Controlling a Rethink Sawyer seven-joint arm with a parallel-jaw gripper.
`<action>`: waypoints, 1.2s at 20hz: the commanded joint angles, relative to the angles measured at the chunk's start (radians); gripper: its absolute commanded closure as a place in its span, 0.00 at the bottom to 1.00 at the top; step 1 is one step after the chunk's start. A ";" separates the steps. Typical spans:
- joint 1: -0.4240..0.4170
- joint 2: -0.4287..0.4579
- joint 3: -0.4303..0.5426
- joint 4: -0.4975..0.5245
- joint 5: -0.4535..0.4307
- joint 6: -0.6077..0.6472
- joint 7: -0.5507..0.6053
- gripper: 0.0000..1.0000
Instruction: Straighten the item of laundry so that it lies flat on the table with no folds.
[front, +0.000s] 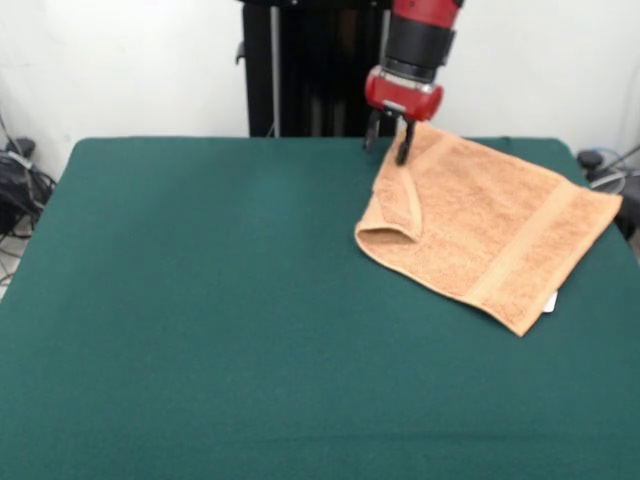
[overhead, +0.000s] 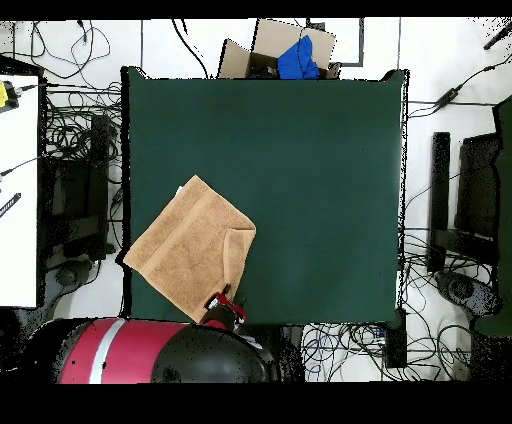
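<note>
Towel (overhead: 190, 248), peach-orange, lies on the green table (overhead: 320, 180) in its near-left part, turned like a diamond. Its left corner reaches the table's left edge. A strip along the towel's right side is folded back over the rest, making a narrow flap that runs toward the near corner. Gripper (overhead: 226, 303), red with dark fingers, sits at that near corner, by the table's near edge; the fingers are wide open. The arm's red and black bulk fills the near-left. Past the far edge: a cardboard box (overhead: 262, 48) holding something blue (overhead: 300, 58). Cables on the floor all round.
</note>
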 joint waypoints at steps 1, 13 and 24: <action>0.019 0.041 0.123 -0.094 0.096 0.056 0.220 0.00; 0.031 0.021 0.137 -0.074 0.115 0.065 0.225 0.00; 0.024 0.028 0.134 -0.078 0.111 0.071 0.208 0.00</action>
